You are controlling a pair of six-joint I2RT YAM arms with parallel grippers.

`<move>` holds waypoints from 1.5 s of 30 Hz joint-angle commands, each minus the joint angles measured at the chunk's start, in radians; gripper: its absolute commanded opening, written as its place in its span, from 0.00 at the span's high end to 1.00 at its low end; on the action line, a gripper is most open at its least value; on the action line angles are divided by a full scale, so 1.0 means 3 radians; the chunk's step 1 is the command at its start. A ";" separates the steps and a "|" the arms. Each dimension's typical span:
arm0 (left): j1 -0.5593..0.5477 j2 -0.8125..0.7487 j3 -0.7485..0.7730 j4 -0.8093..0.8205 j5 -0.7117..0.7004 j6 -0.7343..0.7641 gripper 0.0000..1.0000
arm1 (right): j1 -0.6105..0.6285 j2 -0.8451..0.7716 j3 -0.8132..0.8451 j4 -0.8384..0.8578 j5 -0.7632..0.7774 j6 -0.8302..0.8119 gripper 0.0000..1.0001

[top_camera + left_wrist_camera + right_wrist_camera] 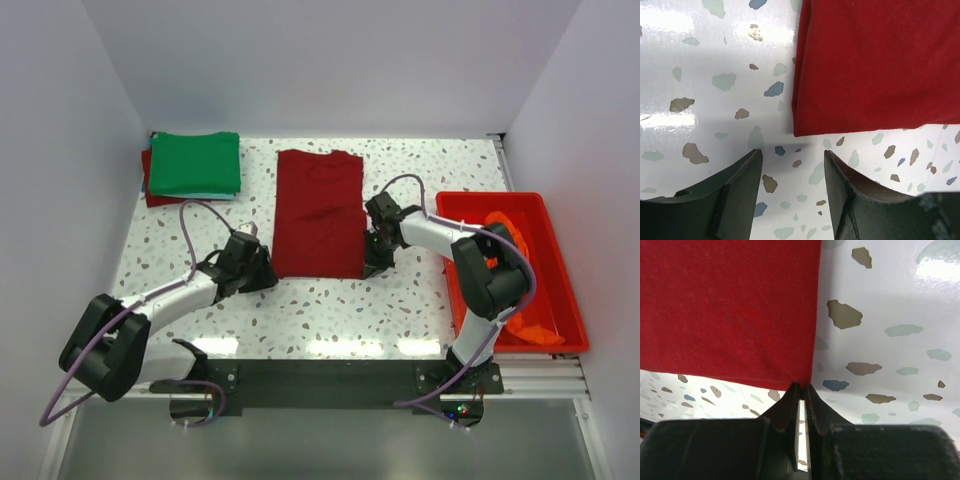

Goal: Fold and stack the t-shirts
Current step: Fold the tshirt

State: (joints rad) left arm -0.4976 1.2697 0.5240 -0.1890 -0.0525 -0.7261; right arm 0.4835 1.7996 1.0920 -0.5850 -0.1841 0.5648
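My right gripper (801, 388) pinches 5 o'clock corner of red shirt (725, 310) for folding; left gripper (791, 156) spread beside 7 o'clock corner.

place: robot lab — white booth walls (330, 60) | speckled table (400, 292) (aluminium rail (540, 372))

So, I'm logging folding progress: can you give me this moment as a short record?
centre shirt: dark red, folded into a strip, lying flat
left fingers: open, just short of its near-left corner
right fingers: shut on its near-right corner
stack: green shirt on a dark red one, far left
tub: orange shirt inside
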 commanded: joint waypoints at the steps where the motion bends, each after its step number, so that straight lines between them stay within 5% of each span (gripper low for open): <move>1: 0.0017 0.0017 -0.0008 0.0134 0.0006 -0.0049 0.43 | 0.0004 0.0076 -0.0066 0.0135 0.0015 -0.0006 0.94; 17: 0.0033 0.0533 0.0207 0.0369 -0.0101 0.0089 0.60 | 0.0004 0.0101 -0.0091 0.0114 0.0000 -0.0032 0.97; 20: 0.0033 0.0569 0.0227 0.0334 -0.0096 0.0099 0.69 | 0.0004 0.0101 -0.0096 0.0109 0.0010 -0.0032 0.97; 26: 0.0033 0.0416 0.0125 0.0257 -0.0101 0.0058 0.71 | 0.0004 0.0081 -0.0112 0.0084 0.0041 -0.0027 0.98; 33: 0.0033 0.0436 -0.0039 0.0420 -0.0030 0.0068 1.00 | 0.0009 0.0127 -0.0076 0.0058 0.0056 -0.0042 1.00; 45: 0.0033 0.0293 -0.0023 0.0262 -0.0316 0.0094 1.00 | 0.0004 0.0030 -0.0076 -0.0162 0.0250 -0.0103 1.00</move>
State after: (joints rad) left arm -0.4919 1.3792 0.5381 -0.0517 -0.0792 -0.7147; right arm 0.4835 1.7996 1.0843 -0.5751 -0.1967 0.5617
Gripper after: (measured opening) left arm 0.020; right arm 0.049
